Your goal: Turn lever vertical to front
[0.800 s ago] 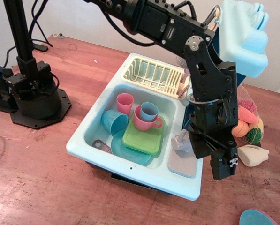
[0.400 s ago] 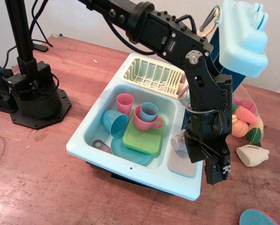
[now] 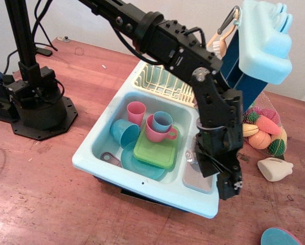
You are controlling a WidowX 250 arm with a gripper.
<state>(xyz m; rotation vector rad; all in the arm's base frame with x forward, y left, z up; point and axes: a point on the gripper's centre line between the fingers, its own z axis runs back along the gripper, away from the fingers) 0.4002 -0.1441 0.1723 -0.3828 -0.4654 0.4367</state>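
Observation:
The black gripper point(image 3: 224, 185) hangs down over the right side of the light-blue toy sink point(image 3: 98, 148), right above the tap. Only a sliver of the rounded grey tap base point(image 3: 191, 156) shows at the gripper's left edge. The lever is hidden behind the gripper body. The flat grey base plate point(image 3: 195, 180) lies under the gripper on the sink's right deck. I cannot tell whether the fingers are open or shut, or whether they touch the lever.
The basin holds pink cups point(image 3: 136, 111), blue cups point(image 3: 122, 132), a green plate point(image 3: 155, 151) and a blue plate point(image 3: 137, 166). A cream dish rack point(image 3: 162, 81) sits behind. A net of toy food point(image 3: 267, 133) and a cream piece point(image 3: 275, 168) lie to the right. A black arm base point(image 3: 37, 109) stands to the left.
The arm and gripper have shifted left and a little down over the tap. The grey tap base, more visible before, is now nearly covered.

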